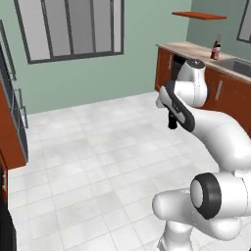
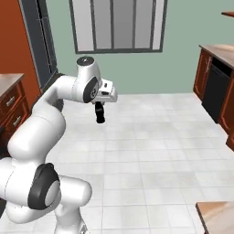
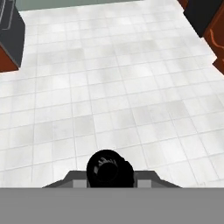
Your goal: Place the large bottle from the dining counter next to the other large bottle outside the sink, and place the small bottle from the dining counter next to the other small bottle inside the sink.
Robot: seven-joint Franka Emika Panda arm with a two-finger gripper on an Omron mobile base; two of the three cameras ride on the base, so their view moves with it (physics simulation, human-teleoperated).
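Step in hand: the small bottle [image 2: 100,113] is judged to be in transit across the tiled floor [image 1: 98,157] toward the sink [image 1: 238,65].
Tool state: the tool [image 2: 99,109] is closed around the small bottle, which hangs below the hand over open floor; in the hand view the black bottle [image 3: 109,169] is seen end-on between the fingertips.
Goal area: the sink is set in the far right desk [image 1: 193,49], with the other large bottle [image 1: 215,50] standing just left of the basin.
Carrying advice: the bottle is best kept upright and the grip firm while the base is driven.
Approach: the wooden cabinet fronts [image 1: 223,95] are to be cleared before the arm is lowered.
Placement: the bottle is to be set inside the basin, beside its small twin, which cannot be made out here.
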